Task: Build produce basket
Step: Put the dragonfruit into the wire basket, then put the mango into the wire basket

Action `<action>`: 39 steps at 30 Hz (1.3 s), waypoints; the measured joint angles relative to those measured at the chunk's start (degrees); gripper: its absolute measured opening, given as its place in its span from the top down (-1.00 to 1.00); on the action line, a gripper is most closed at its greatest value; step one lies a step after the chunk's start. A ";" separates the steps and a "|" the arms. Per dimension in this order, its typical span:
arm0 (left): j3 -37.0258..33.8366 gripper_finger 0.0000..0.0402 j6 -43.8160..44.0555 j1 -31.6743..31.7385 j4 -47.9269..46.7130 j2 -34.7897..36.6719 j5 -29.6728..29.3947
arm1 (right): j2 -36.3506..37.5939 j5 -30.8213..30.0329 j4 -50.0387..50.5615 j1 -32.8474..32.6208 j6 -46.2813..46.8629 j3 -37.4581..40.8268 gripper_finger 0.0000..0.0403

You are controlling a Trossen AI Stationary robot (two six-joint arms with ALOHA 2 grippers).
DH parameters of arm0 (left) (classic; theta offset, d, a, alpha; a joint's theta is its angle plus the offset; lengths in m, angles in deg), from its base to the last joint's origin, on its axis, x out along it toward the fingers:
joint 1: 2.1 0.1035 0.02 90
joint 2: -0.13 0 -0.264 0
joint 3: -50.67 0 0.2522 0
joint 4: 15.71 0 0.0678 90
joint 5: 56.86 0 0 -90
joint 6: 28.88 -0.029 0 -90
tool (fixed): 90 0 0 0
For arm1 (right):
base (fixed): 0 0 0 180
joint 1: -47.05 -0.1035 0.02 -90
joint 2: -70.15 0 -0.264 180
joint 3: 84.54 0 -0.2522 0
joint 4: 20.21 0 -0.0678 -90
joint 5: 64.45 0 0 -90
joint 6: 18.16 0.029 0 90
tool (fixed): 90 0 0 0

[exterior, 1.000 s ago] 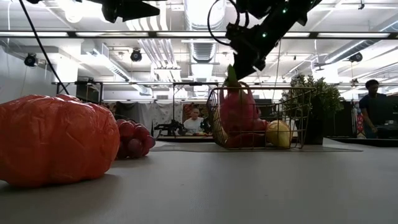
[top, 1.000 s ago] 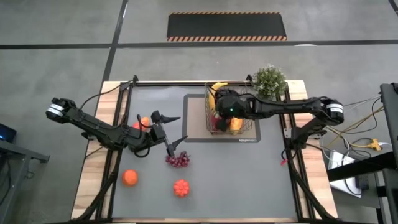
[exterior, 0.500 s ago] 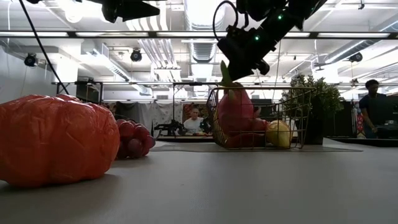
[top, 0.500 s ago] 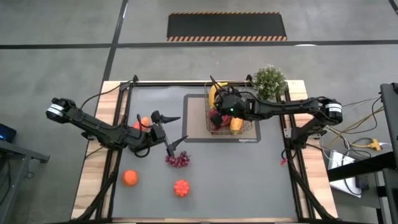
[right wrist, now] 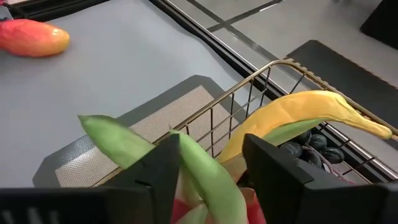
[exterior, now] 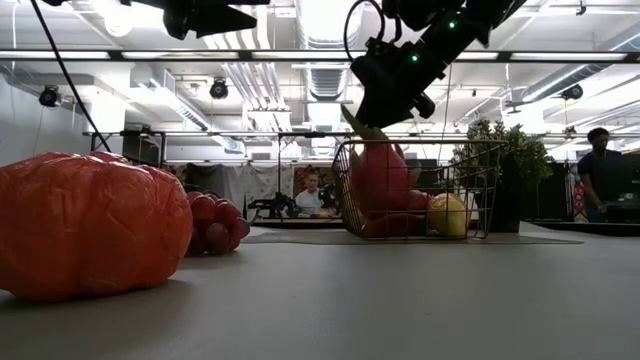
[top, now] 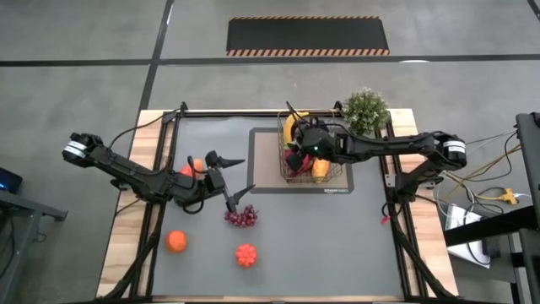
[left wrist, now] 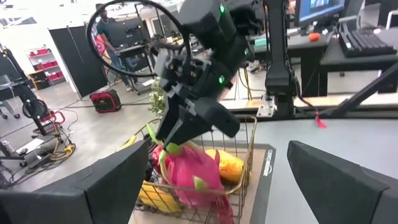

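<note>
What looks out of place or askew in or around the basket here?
The dragon fruit sits tilted in the basket, its green leaves poking above the rim beside the right hand. Nothing looks spilled or damaged; grapes and other produce lie loose on the table.

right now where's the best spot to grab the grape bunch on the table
Probably from straight above, closing across the middle of the grape bunch. It lies low and flat on the table with bare table around it, and the left hand hangs open just beside it.

potted plant [top: 365,109], grey mat [top: 263,160], striped floor mat [top: 308,36]
</note>
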 joint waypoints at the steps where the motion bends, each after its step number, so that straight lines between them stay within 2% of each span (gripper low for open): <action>1: 0.00 -0.82 0.02 0.00 -0.57 0.00 0.01 | 0.14 0.00 0.17 0.00 0.00 -0.05 0.09; 8: 0.00 -0.82 1.51 -0.02 -3.07 0.00 0.17 | 2.64 0.04 5.43 -0.11 0.02 -2.97 -0.06; 29: 0.02 -0.82 6.36 0.14 -3.95 0.01 -0.34 | 12.96 2.12 13.41 -0.66 0.02 -3.50 -0.07; 34: 0.66 -0.82 13.70 2.72 -13.96 0.02 -3.35 | 16.17 2.07 16.57 -2.67 -0.03 -3.30 -0.07; 39: 2.63 -0.82 29.14 9.74 -36.20 0.02 -1.71 | 17.45 1.92 17.58 -5.17 -0.48 -2.98 -0.06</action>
